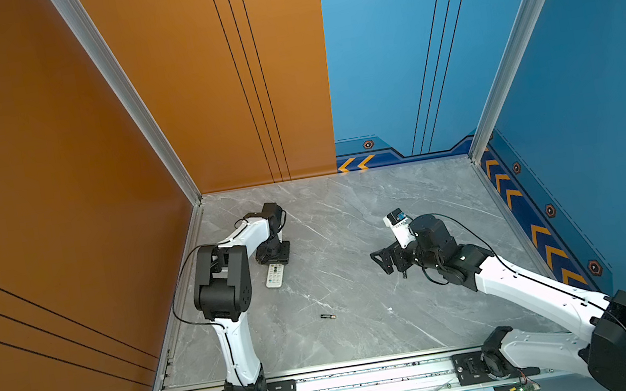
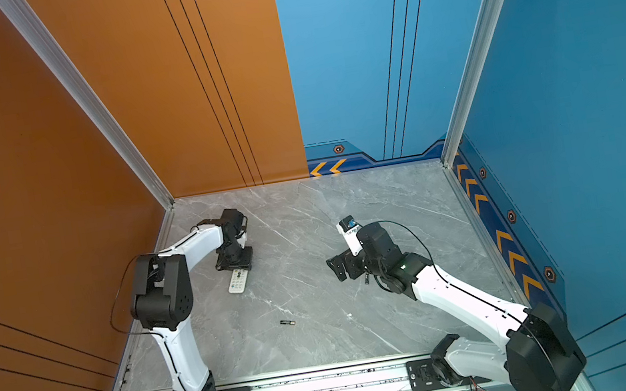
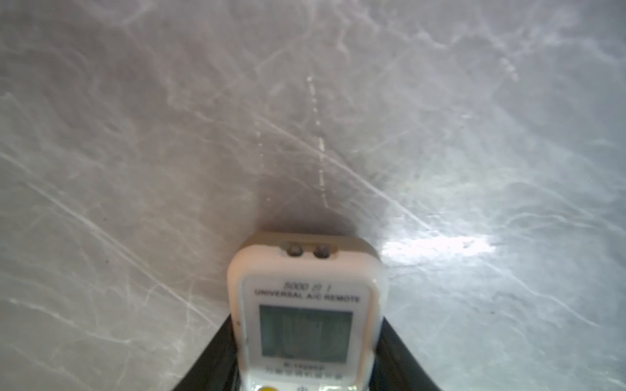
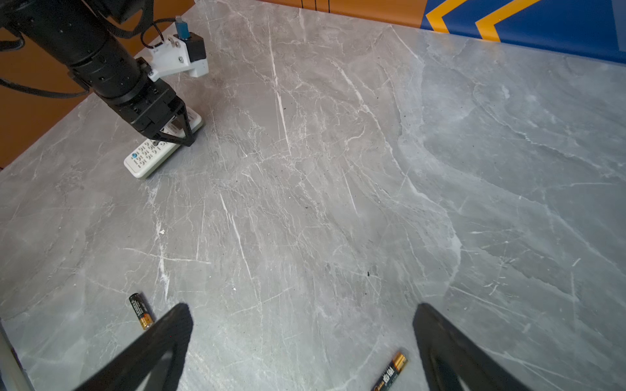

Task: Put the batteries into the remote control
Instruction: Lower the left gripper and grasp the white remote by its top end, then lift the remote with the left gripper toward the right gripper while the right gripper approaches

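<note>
Progress: nothing loaded; remote control (image 1: 275, 275) lies buttons-up, far left.
Left gripper (image 3: 307, 321): pinching its screen end.
Right gripper (image 4: 303, 306): spread, empty.
Near battery (image 1: 327, 316): loose, near centre.
Second battery (image 4: 391, 370): beside right gripper; clear from right wrist, perhaps only a dark speck (image 1: 404, 274) in a top view.

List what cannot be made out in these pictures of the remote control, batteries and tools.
- remote control: underside hidden in every view; button end cut off by the left wrist view's edge.
- battery: partly cut off by the right wrist view's edge.
- left tool: whether it presses the remote control, cannot tell; its own body covers the contact.
</note>
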